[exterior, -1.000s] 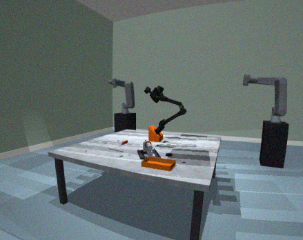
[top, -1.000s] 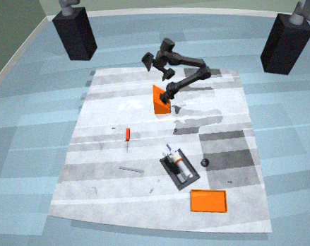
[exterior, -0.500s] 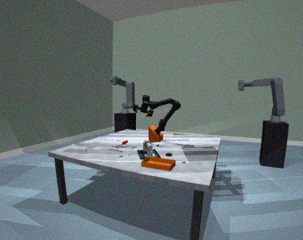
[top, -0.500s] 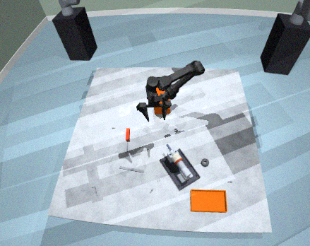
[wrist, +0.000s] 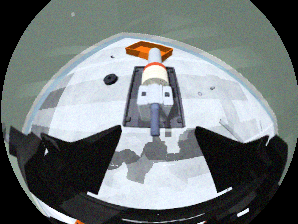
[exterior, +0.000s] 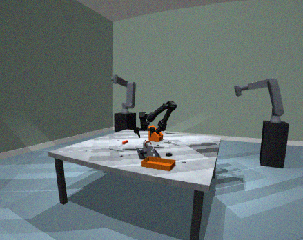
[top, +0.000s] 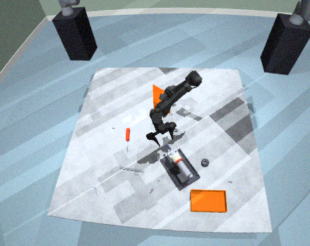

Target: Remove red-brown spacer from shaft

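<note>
The dark fixture plate point(top: 179, 169) lies right of the table's middle and carries the shaft point(top: 176, 159), which has white spacers and a red-brown spacer point(top: 174, 155) on it. The grey housing block point(top: 184, 174) sits at the plate's near end. In the wrist view the plate point(wrist: 154, 99) lies straight ahead, with the shaft's bluish free end point(wrist: 156, 117) pointing at me. My gripper point(top: 161, 134) point(wrist: 159, 129) is open and empty. It hovers above the table just short of that free end, fingers spread to either side. It touches nothing.
An orange tray point(top: 208, 201) lies near the front edge beyond the fixture. A black ring point(top: 205, 164) lies right of the plate. A red-handled tool point(top: 128, 134) lies to the left. The orange arm base point(top: 158, 97) stands behind. Two idle arms on black pedestals point(top: 75, 33) stand off the table.
</note>
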`<state>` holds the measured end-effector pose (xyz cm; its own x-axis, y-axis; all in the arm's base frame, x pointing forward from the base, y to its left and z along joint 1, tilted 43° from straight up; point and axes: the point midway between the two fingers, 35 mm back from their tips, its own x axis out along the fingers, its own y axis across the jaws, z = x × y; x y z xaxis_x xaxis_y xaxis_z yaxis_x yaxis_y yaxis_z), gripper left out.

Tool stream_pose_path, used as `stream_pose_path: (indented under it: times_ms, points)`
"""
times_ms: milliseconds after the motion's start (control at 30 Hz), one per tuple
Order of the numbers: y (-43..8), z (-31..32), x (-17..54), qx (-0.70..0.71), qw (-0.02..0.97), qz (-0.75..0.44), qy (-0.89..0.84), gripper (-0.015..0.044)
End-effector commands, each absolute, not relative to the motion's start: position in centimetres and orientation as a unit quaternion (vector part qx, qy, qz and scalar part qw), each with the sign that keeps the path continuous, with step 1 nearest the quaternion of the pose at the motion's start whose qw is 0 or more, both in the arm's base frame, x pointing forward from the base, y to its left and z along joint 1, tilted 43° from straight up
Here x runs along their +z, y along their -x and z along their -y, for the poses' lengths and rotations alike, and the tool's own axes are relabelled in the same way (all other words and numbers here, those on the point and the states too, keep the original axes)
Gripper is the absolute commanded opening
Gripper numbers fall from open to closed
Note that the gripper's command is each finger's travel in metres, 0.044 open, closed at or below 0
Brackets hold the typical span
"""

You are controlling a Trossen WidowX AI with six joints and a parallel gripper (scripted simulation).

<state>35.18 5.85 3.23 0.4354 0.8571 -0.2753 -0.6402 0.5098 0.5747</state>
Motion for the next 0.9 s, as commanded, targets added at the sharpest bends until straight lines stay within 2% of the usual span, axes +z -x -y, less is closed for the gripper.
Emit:
stream_pose_path:
  times_ms: [0,867]
  points:
    - [-35.1,-6.7,2.9,0.458,0.82,-0.282,-0.197,0.044]
    - [-35.16,-6.79,2.96,0.458,0.82,-0.282,-0.197,0.044]
